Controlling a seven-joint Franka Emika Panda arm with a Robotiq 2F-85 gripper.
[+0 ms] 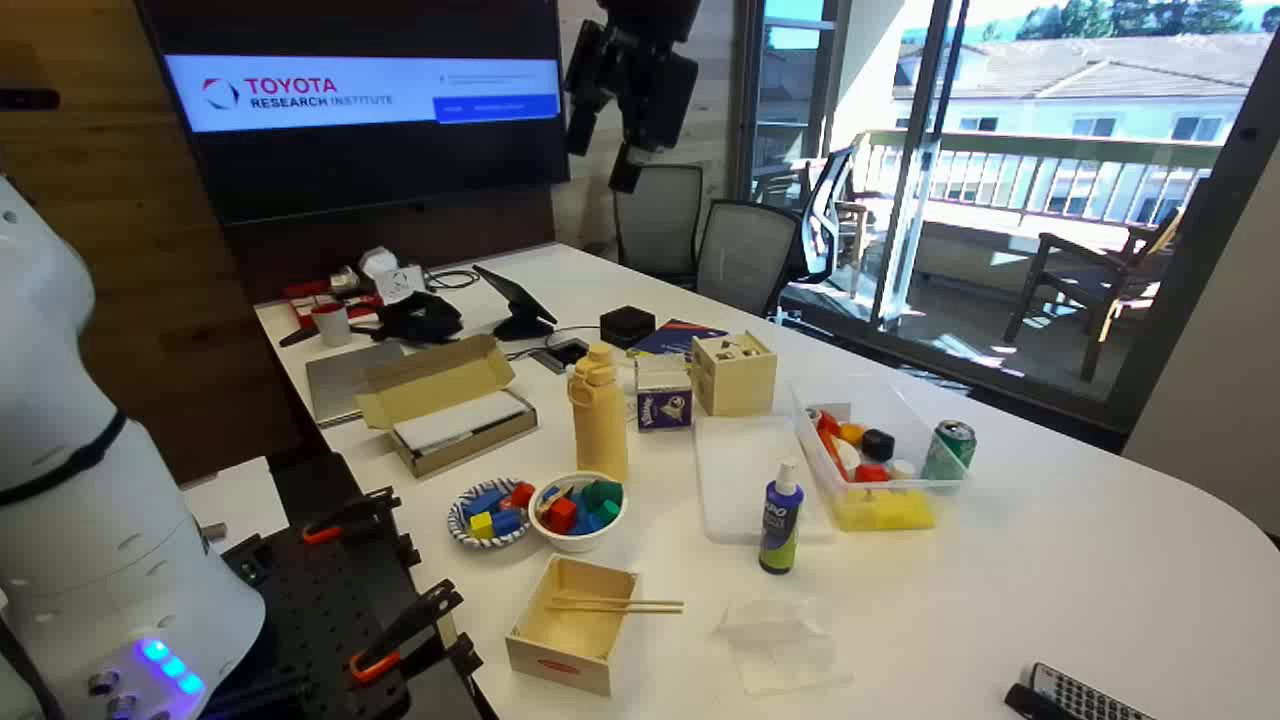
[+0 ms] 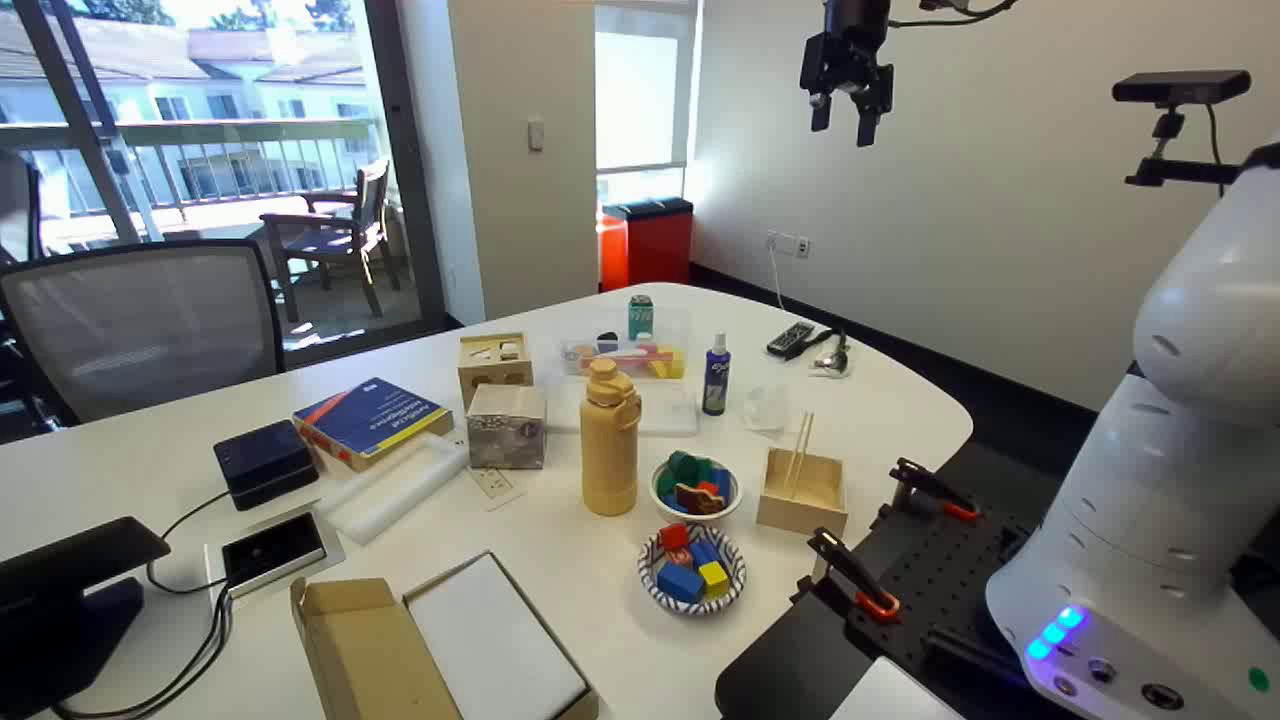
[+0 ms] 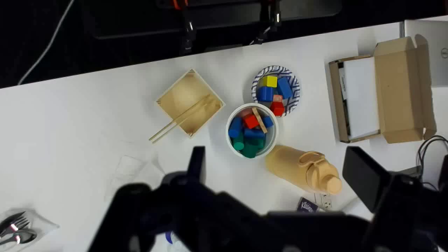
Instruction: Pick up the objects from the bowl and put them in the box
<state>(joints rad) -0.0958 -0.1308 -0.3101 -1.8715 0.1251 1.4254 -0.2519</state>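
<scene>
Colored objects fill two bowls standing side by side. The white bowl [image 3: 228, 131] contains a red cube [image 3: 251, 121], a blue cylinder [image 3: 235, 127], green pieces [image 3: 250, 148] and a thin wooden piece [image 3: 259, 120]. In the blue-patterned bowl [image 3: 294, 87] lie a yellow cube [image 3: 270, 81], blue blocks [image 3: 284, 87] and red ones [image 3: 277, 108]. The light wooden box [image 1: 560, 660] sits beside the white bowl, two chopsticks [image 1: 640, 605] leaning over its wall. High above the table hangs my gripper [image 2: 843, 124], fingers wide apart and nothing between them; the wrist view [image 3: 274, 152] agrees.
A tall tan bottle [image 1: 600, 440] stands close behind the white bowl. A spray bottle [image 1: 780, 530], a clear plastic bin [image 1: 900, 485], a tissue box [image 1: 664, 408] and a wooden cube with holes [image 1: 735, 380] are farther off. An open cardboard box [image 3: 360, 98] lies past the patterned bowl.
</scene>
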